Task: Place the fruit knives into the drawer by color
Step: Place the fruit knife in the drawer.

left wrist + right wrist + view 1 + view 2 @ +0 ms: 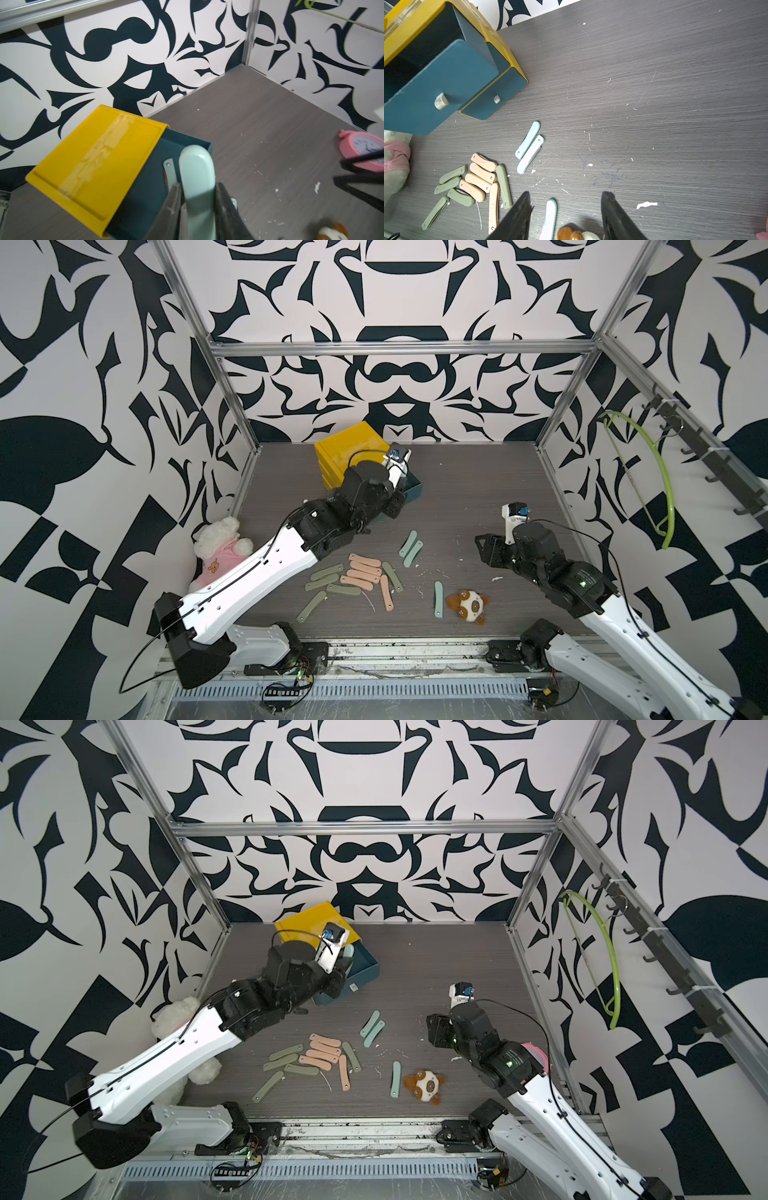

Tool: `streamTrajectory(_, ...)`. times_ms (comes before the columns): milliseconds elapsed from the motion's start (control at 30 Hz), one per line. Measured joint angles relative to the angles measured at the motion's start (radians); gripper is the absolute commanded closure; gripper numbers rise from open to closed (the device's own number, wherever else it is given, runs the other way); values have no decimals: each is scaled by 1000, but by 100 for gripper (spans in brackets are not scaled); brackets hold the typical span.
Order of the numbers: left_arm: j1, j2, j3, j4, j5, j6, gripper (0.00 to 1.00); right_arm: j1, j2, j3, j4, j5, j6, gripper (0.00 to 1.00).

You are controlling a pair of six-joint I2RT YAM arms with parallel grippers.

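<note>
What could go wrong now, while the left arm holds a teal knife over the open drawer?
1. The teal knife in the left end effector hangs close to the side wall of the open drawer; released here, it may hit the rim and fall to the table.
2. The right end effector stands open, and the nearest teal knife lies beside the plush toy; a grasp there might catch the toy too.

Right hand (566,194) open, teal fruit knife (550,218) and plush toy (571,233) near.
</note>
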Motion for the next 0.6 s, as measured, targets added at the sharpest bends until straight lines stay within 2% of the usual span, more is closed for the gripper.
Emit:
streamTrajectory(267,130,229,121,-70,95,47,83,0,-32,-19,-1,-9,19,44)
streamTrajectory(533,150,326,236,-192,124,53,82,0,-47,-30,-1,-13,29,44)
streamTrajectory(600,150,356,277,-227,127,53,79,0,-47,-30,-1,-16,31,44)
